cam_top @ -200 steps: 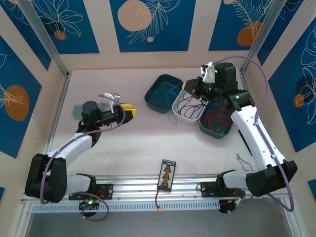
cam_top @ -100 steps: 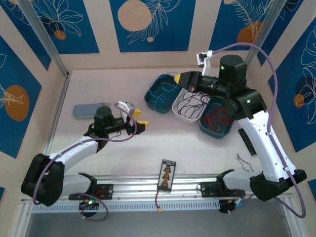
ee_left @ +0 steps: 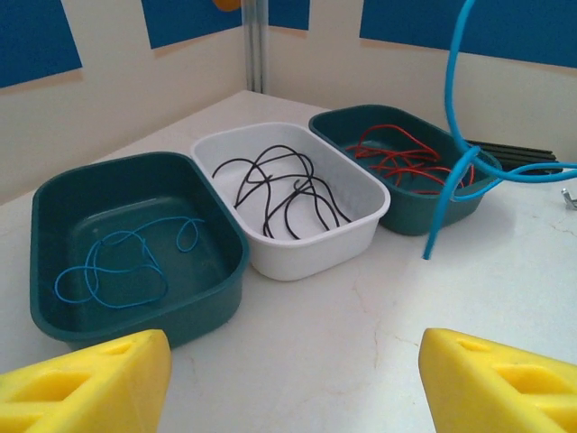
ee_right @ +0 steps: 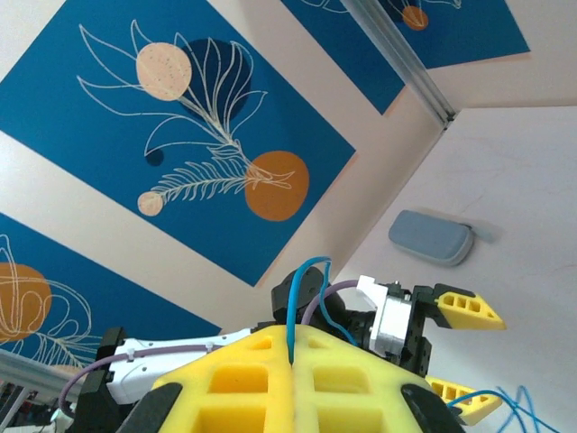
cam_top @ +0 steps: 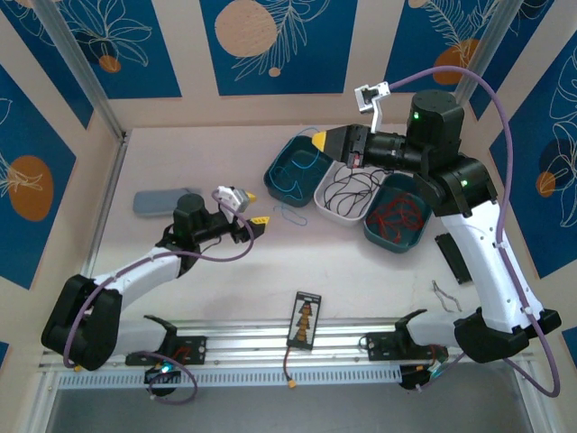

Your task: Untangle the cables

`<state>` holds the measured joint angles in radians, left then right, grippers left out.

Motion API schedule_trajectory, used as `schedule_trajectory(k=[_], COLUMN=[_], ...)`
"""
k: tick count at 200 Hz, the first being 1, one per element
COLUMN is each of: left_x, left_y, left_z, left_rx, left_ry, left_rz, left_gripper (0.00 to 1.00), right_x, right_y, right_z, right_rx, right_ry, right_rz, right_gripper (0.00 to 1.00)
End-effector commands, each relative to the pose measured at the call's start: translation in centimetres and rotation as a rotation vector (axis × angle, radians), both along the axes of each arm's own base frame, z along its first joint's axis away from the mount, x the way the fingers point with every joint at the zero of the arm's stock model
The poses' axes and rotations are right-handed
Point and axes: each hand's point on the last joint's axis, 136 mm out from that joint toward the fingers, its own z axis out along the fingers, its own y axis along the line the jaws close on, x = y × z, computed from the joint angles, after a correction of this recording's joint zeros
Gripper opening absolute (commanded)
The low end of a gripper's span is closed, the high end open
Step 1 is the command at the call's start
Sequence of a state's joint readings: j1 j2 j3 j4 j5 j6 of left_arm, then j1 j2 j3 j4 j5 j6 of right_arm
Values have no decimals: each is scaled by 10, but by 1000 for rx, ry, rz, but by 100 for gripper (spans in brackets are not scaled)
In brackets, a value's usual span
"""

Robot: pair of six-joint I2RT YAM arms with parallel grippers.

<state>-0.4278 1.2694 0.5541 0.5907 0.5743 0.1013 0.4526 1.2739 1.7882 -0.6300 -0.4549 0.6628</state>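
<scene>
Blue cable [ee_left: 448, 90] between right gripper's [ee_right: 293, 352] closed pads (loop just beyond)

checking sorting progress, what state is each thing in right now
left gripper, open and empty
right gripper, shut on held blue cable
held blue cable, hanging, looped on itself
first teal tray, holds blue cables
white tray, holds black cables
second teal tray, holds red cables

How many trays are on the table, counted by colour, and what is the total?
Teal trays: 2, the left one and the right one
White tray: 1
Total: 3
</scene>
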Motion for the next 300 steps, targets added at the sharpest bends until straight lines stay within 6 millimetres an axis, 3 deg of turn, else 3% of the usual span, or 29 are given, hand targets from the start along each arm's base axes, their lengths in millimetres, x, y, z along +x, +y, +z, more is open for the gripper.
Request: schedule_trajectory(k=[1, 78, 107, 122, 151, 209, 246, 271, 300], left_x=[0, 1, 3, 3, 4, 7, 8, 6, -7], left_y=[-7, -12, -12, -12, -13, -21, -21, -17, -8], left_z=[13, 21, 27, 29, 32, 41, 38, 34, 32], left_rx=[5, 46, 41, 36, 34, 8, 14, 20, 19], left_ry=[-70, -115, -128, -133, -142, -154, -134, -128, -141], left_rz=[-44, -83, -81, -84, -83, -119, -118, -92, -76], left_gripper=[72, 67, 60, 50, 18, 19, 0, 0, 0], right_x=[-12, -12, -14, -14, -15, -16, -12, -3, 24], right_y=[3, 7, 9, 11, 13, 15, 14, 1, -42], right_z=[13, 14, 14, 15, 15, 15, 13, 11, -3], right_rx=[14, 21, 23, 24, 27, 25, 14, -15, -104], right_ry=[-35, -34, -35, -35, -33, -33, -32, -54, -68], right_rz=[54, 70, 81, 85, 92, 99, 82, 6, -256], right_gripper=[0, 0, 0, 0, 0, 0, 0, 0, 0])
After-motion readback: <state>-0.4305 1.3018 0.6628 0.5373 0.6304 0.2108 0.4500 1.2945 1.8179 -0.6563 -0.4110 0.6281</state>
